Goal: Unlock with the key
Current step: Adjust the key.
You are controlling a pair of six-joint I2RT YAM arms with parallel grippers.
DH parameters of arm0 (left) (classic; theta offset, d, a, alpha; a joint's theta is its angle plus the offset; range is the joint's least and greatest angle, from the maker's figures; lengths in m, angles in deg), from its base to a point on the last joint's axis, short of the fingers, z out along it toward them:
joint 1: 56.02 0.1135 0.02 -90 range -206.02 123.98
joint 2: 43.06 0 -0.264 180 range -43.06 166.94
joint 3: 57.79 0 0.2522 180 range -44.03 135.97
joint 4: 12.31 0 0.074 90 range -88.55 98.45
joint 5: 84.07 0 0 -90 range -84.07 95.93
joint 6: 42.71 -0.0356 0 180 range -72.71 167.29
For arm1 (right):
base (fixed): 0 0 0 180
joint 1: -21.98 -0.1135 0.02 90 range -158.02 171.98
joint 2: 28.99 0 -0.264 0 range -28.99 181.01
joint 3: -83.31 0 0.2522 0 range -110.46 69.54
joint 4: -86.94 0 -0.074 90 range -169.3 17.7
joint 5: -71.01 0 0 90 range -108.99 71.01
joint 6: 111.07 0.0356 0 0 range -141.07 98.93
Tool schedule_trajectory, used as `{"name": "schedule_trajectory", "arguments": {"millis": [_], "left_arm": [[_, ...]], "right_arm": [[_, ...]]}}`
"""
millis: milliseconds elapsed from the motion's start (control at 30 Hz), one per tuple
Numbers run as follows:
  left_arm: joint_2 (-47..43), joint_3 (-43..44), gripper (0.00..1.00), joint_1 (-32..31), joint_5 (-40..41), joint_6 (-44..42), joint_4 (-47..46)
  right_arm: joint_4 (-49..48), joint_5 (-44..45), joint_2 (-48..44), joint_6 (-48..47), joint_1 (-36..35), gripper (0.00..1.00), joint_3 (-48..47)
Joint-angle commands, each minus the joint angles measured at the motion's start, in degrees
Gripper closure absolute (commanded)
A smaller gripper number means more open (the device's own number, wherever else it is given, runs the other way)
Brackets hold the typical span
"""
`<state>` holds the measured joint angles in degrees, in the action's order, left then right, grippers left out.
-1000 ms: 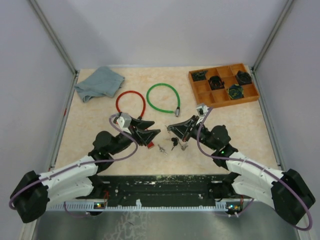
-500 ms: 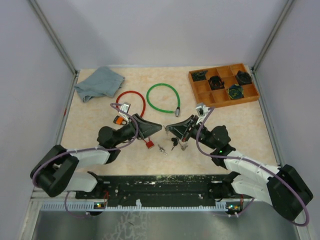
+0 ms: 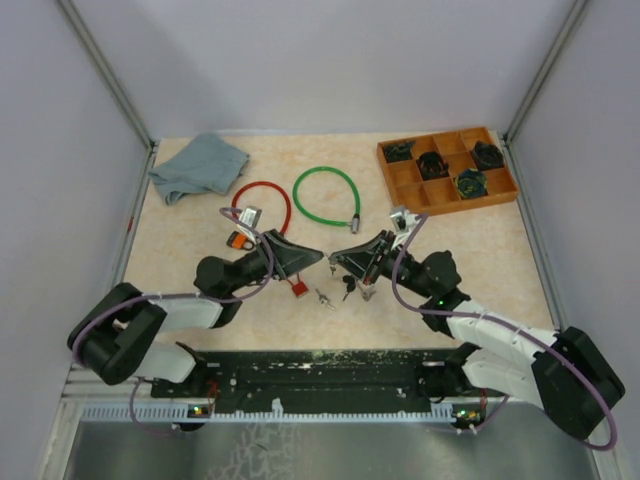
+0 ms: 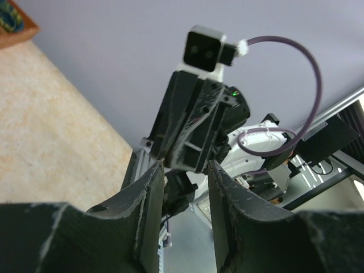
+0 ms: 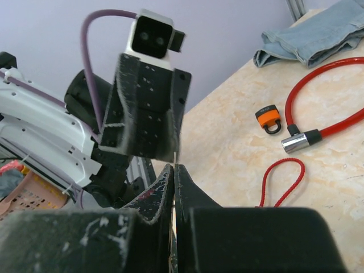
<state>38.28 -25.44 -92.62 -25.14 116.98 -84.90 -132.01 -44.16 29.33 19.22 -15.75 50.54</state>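
This was a robotics lab test cell: a beige counter (image 3: pixel 200 300) boxed in by plain grey panels (image 3: pixel 330 60) and aluminium posts (image 3: pixel 105 75). A cabled left arm (image 3: pixel 190 312) and right arm (image 3: pixel 490 335) were bolted to a black rail (image 3: pixel 320 375) at its near edge, with a divided wooden tray (image 3: pixel 404 180) of props behind.

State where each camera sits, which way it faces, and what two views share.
Top external: above, behind the bases, looking down at the beige table; left arm and right arm show.
Left wrist: on the left arm, facing the right gripper; own open fingers show.
Right wrist: facing the left gripper; own shut fingers show.
Shared: top and right wrist both show the red cable lock and orange padlock.
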Motion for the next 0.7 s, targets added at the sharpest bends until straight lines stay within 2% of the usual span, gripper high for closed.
{"name": "schedule_trajectory", "arguments": {"millis": [0, 267, 467, 667], "left_arm": [[-4.8, 0.4, 0.57, 0.2, 1.7, -3.6, -1.2], [-6.1, 2.0, 0.58, 0.0, 1.3, -4.8, 3.8], [-10.3, 1.2, 0.56, 0.0, 4.9, -8.3, 11.5], [-11.3, 3.5, 0.55, -0.3, 3.2, -10.5, 16.3]], "right_arm": [[-5.4, -1.3, 1.0, 1.3, 0.4, 1.00, -1.1], [-8.4, -2.2, 2.2, 3.4, 0.3, 1.00, -1.0], [-7.4, -1.4, 1.1, 2.8, 0.4, 1.00, -0.7], [-8.8, -1.8, 1.7, 3.5, 0.3, 1.00, -0.8]]}}
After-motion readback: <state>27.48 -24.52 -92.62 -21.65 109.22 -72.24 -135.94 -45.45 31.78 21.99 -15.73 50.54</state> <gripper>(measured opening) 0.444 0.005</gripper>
